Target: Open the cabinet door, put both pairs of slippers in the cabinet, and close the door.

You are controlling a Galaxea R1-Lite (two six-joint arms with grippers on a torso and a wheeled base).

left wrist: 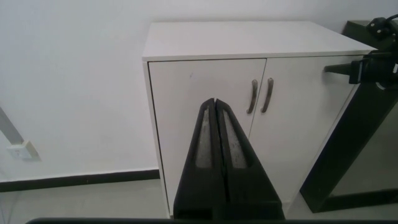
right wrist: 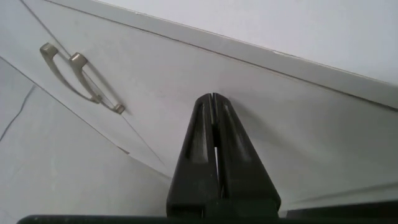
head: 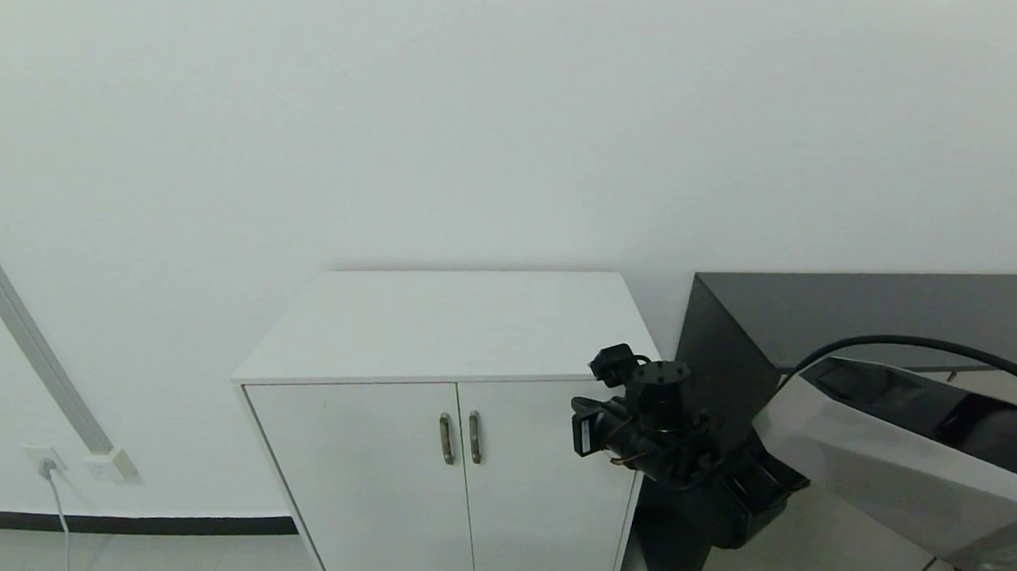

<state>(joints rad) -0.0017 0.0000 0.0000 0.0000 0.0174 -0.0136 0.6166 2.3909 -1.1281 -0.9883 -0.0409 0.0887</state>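
Left wrist view: left gripper point(left wrist: 215, 102) (fingers pressed together, empty) faces the left door point(left wrist: 186, 81) from well back. The cabinet point(head: 436, 334) is shut, its handles point(head: 446, 438) upright at the centre seam. The right gripper point(head: 582, 432), likewise clenched on nothing, hovers near the right door point(head: 549, 505) at its upper outer corner — judged the nearer arm, with the handles to its left.

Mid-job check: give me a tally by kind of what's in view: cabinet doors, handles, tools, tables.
Cabinet doors: 2, left door, right door
Handles: 2, left handle, right handle
Tools: 2, left tool, right tool, both shut
Black table: 1
Total: 7
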